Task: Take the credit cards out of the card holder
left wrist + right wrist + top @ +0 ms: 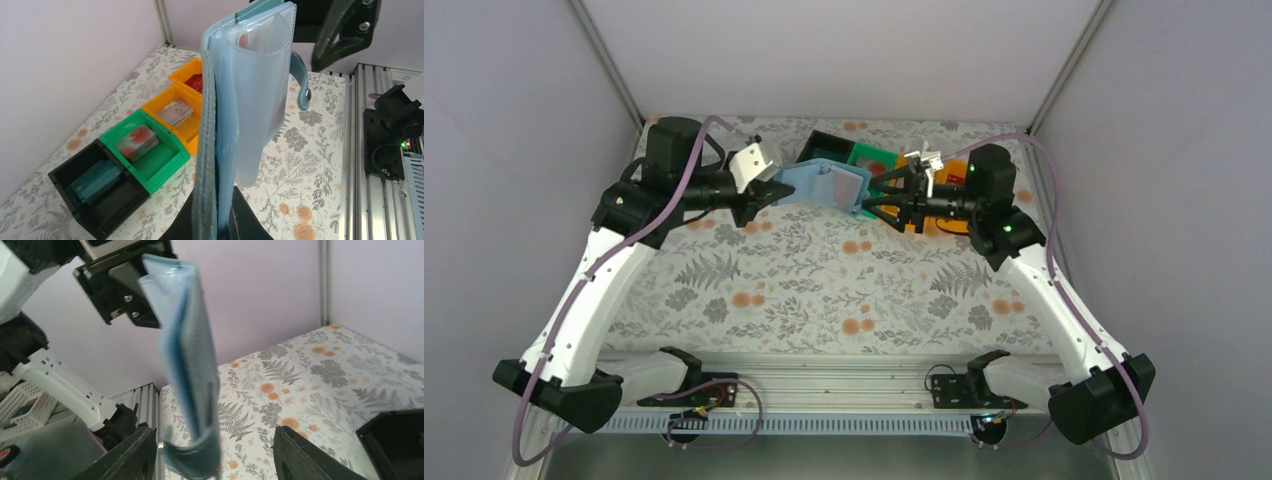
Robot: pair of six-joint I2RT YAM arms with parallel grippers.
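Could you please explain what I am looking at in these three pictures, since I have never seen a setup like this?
Two robot arms sit at the near edge of a floral table. One picture looks down from above; the other two come from cameras on each arm's wrist. The left gripper is shut on the card holder, a soft blue wallet, holding it in the air. The right gripper is open, its fingers either side of the wallet's far end. At the back stands a row of bins, a black bin, a green bin and orange bins, each already holding credit cards.
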